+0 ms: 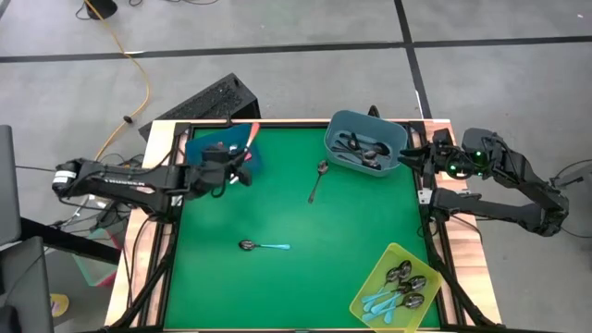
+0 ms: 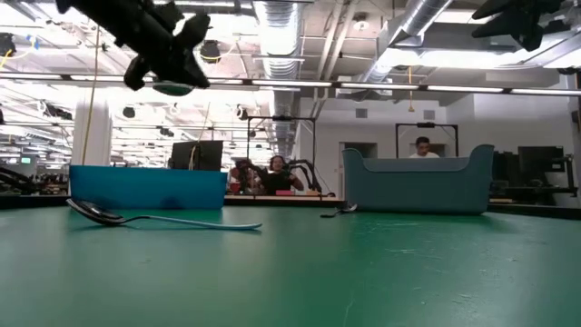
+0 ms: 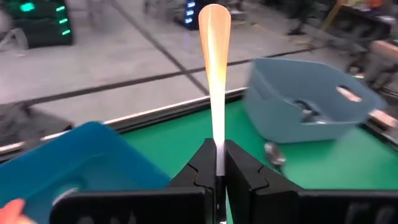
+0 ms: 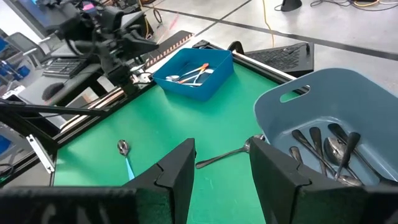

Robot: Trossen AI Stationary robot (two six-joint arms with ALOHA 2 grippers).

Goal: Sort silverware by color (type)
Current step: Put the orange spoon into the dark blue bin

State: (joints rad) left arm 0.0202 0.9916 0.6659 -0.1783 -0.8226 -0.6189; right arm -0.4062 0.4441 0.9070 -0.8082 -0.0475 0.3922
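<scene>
Over on the left side of the green table [image 1: 277, 185], the left gripper [image 1: 236, 172] was hovering above the bright blue bin [image 1: 222, 150], jaws pressed tight on the neck of an orange-handled spoon [image 3: 215, 68]. From the wrist camera the handle stuck straight out past the fingertips, so it was pinched near the bowl end. My guess is it was held there because that bin takes the orange ones; a few orange-handled spoons [image 4: 194, 73] were already lying in it, so a drop looked like the obvious next step.

Moving toward the middle, two spoons were unsorted on the mat: a light-blue-handled spoon [image 1: 263, 246] near the front centre, and a plain metal spoon [image 1: 318, 179] further back, just beside the grey-blue bin [image 1: 400, 139]. Those two plus the one in the air seemed to be all that was left.

The grey-blue bin at the back right held the dark/plain metal spoons [image 1: 362, 151], and the yellow-green tray [image 1: 370, 290] at the front right corner had the light blue ones [image 1: 393, 296].

Far right, the right gripper [image 1: 418, 154] was parked off the table's edge by the grey-blue bin, fingers spread and holding nothing, probably just waiting out of the way.
</scene>
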